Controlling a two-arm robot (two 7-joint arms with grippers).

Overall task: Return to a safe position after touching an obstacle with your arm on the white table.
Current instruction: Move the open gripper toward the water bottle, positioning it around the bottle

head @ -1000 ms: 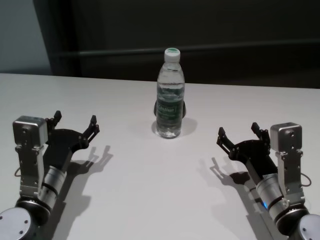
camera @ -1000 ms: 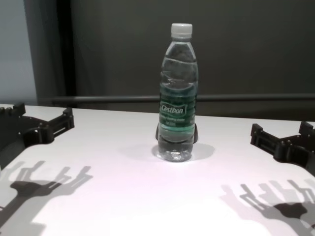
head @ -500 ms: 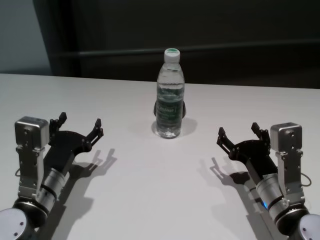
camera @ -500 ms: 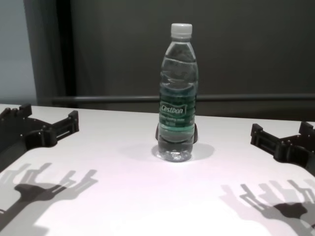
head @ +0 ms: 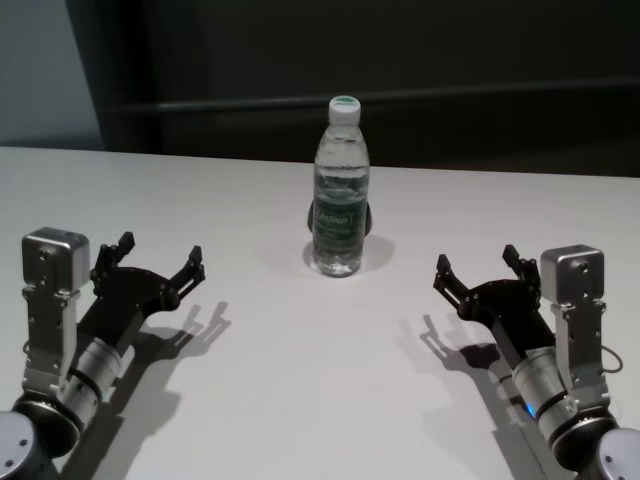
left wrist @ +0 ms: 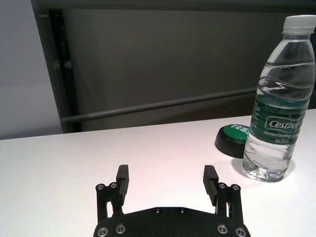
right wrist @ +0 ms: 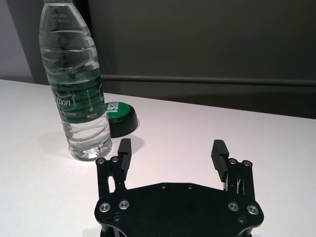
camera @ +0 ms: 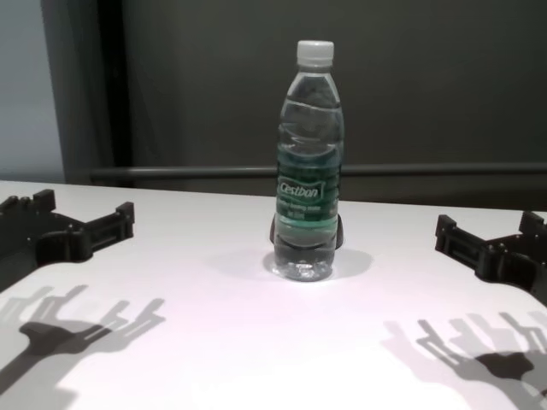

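Upright, bottle [head: 340, 200] stands between end effectors.

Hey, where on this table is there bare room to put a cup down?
The white table is bare in the wide stretch between the left gripper and right gripper, in front of the water bottle. It is crowded just behind the bottle, where a dark green-topped button sits. Both grippers' fingers are open and empty.

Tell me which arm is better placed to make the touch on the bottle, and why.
Left, narrowly. The left gripper is open, low over the white table and angled toward the bottle. The right gripper, also open, sits a little nearer but points less directly at it.
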